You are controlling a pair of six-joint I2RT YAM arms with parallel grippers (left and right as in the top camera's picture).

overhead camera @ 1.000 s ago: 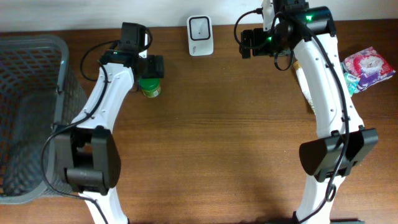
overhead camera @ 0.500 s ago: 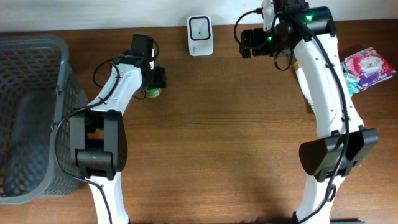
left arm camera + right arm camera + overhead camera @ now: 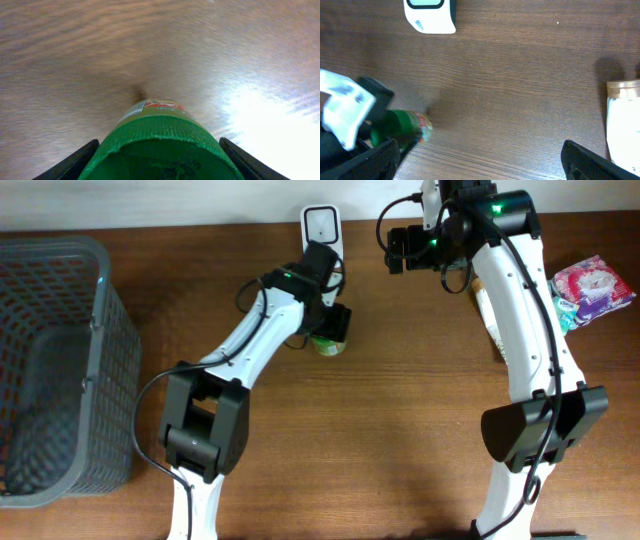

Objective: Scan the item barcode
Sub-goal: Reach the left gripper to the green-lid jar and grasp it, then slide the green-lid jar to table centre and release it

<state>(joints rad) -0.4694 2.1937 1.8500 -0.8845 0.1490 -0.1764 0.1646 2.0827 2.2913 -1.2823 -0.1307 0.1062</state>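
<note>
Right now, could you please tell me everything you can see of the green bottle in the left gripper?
The green bottle is small and plastic-looking, with a ribbed green cap and a red-and-white label below it. The left gripper is shut on its cap end, a finger either side. It appears lifted off the wooden table, close to the white scanner.

Both arms are the same build. The left arm (image 3: 250,332) and right arm (image 3: 530,310) have glossy white shells on the long links, and chunky black joint housings (image 3: 545,428) at the end farthest from the jaws. Thin black cables (image 3: 241,292) loop along the outside. Little green lights (image 3: 497,207) glow on the black wrist block right behind the jaws. The fingertips (image 3: 600,161) are matte black wedges, kinda pebbly-textured.
</note>
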